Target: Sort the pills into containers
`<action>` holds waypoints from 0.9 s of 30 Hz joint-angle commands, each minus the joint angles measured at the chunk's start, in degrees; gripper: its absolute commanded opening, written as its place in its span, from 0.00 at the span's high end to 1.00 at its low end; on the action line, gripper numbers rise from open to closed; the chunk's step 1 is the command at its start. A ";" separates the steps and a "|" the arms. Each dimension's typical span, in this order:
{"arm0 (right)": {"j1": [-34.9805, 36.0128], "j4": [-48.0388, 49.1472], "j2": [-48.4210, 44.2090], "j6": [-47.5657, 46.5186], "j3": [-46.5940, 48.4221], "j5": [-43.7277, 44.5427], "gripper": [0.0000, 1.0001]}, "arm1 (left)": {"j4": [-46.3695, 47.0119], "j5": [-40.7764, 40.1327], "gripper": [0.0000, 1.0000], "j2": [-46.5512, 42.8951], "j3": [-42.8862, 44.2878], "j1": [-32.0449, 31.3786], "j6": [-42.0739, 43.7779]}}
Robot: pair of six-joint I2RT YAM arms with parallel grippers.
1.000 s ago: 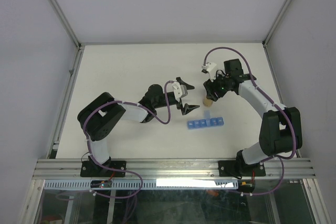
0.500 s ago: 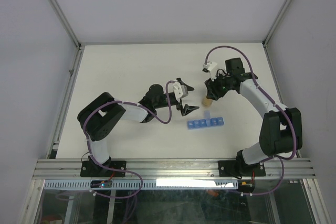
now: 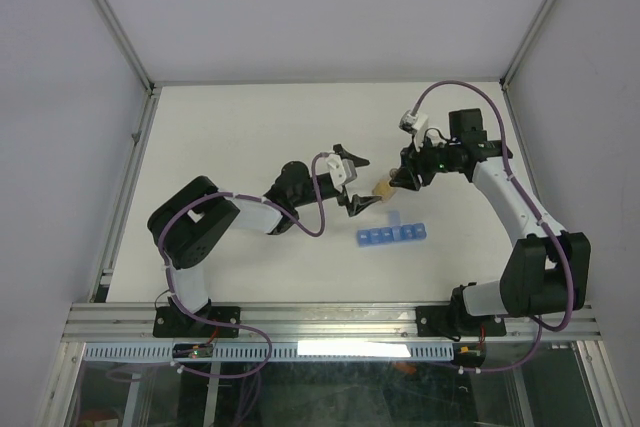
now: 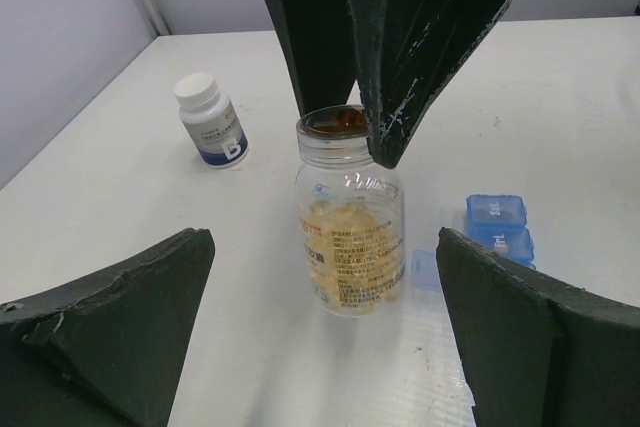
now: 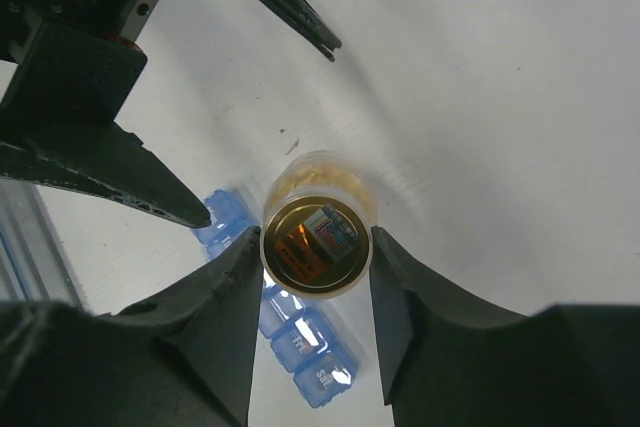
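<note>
The right gripper [image 5: 316, 252] has closed on the neck of the clear bottle [image 4: 350, 237] and moved it closer to the left gripper [image 3: 357, 179].

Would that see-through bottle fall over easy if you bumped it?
Probably tippy: the clear bottle is taller than wide. Likely light, since it looks only part full. Round sides might roll, though the right gripper pinches its neck.

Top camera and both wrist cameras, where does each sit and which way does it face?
Top: above and behind, looking down on the table; both arms show.
Left wrist: low, facing across at the jar; open left gripper frames it.
Right wrist: above the jar, facing down; right gripper clamps it.
Both wrist views share jar and pill organizer.
</note>
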 commanded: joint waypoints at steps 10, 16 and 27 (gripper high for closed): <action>-0.01 2.49 -2.66 0.84 1.34 -10.91 1.00 | -2.71 -3.21 0.03 1.16 4.56 -2.96 1.45; -0.08 2.58 -3.16 0.61 1.13 -12.91 1.00 | -6.60 -2.97 0.15 2.04 6.72 -3.12 1.19; -0.01 0.03 -3.77 -5.45 0.40 -13.48 1.00 | -9.98 0.44 0.82 2.05 8.08 -2.98 2.13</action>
